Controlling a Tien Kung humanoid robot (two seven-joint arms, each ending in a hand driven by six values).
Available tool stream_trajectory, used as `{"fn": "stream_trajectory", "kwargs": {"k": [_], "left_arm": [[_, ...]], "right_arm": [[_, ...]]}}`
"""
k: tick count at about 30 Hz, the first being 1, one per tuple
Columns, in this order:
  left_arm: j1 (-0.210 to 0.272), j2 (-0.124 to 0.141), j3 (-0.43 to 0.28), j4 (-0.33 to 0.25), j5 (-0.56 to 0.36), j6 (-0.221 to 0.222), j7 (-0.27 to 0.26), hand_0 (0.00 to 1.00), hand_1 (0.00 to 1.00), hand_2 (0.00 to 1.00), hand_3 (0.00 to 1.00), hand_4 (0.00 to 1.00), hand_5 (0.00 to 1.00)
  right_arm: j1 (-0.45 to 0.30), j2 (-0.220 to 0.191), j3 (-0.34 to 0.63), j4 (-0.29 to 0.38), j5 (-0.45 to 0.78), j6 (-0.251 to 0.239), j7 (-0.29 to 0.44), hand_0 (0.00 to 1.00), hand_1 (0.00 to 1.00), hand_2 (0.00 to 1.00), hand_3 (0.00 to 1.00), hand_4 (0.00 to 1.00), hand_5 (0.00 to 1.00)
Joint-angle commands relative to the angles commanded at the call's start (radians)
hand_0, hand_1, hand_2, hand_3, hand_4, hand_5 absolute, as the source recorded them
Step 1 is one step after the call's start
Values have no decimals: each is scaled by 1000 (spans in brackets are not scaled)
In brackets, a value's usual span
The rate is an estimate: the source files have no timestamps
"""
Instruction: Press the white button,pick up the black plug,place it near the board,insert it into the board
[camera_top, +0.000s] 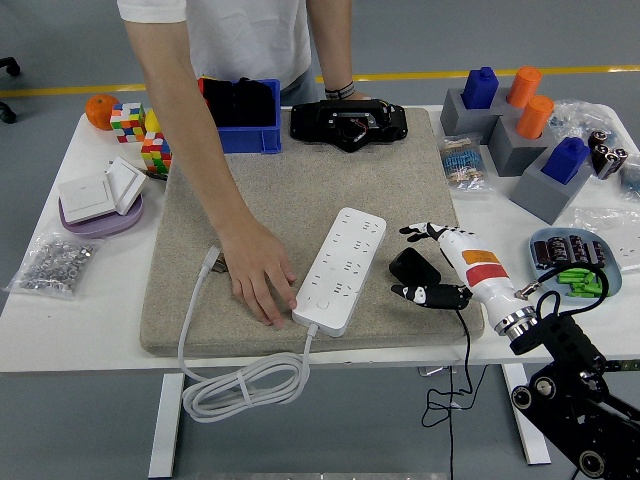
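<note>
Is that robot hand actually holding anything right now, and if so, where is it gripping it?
Nothing is held. The right hand hovers with fingers spread around the black plug, which lies on the mat beside the white power strip, not gripped.

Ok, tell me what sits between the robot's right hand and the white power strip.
In the head view, the black plug lies on the mat between the right hand and the white power strip, close under the hand's fingers. The hand is open, not gripping it.
</note>
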Motion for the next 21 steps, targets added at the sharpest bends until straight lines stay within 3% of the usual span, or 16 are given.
{"fn": "stream_trajectory", "kwargs": {"k": [3, 12, 15, 21], "left_arm": [[4, -2, -1, 0, 2, 0, 2, 704, 666, 586, 678, 665, 262], [4, -2, -1, 0, 2, -1, 2, 704, 666, 587, 678, 665, 263], [6, -4, -6, 0, 2, 0, 0, 704, 666, 587, 678, 665, 263], [7, -4, -6, 0, 2, 0, 0, 704, 664, 586, 678, 665, 262]], "right_arm": [[4, 7, 0, -29, -2, -2, -6, 737, 706, 649, 724, 998, 297], [5, 8, 1, -34, -3, -3, -7, 732, 716, 672, 733, 998, 272], [27, 22, -8, -91, -2, -13, -11, 732, 716, 672, 733, 998, 272], [29, 23, -8, -96, -2, -14, -11, 732, 718, 676, 736, 998, 270]]}}
